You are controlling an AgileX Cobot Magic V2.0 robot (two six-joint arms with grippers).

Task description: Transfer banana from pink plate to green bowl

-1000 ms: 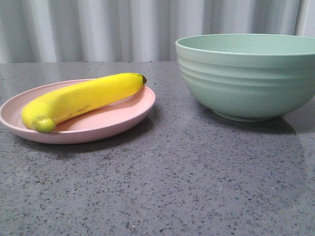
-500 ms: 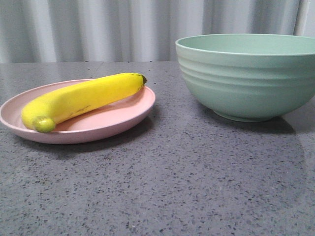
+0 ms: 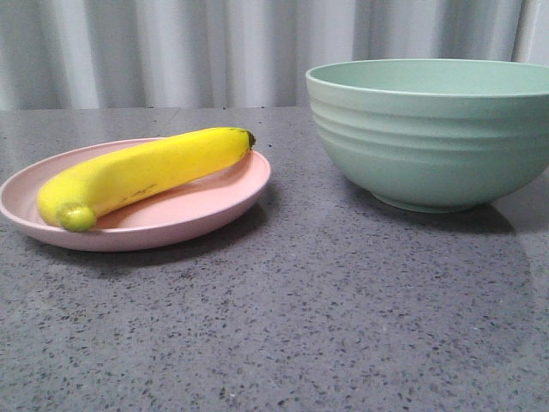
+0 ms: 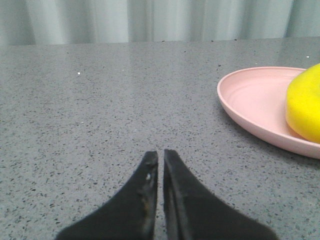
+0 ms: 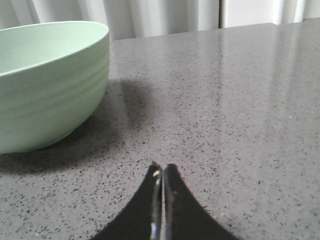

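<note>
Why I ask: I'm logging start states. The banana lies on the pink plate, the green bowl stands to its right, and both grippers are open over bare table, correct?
Not quite. The banana lies on the pink plate with the green bowl to its right, but both grippers are shut: the wrist views show the left gripper and right gripper with fingertips together.
</note>
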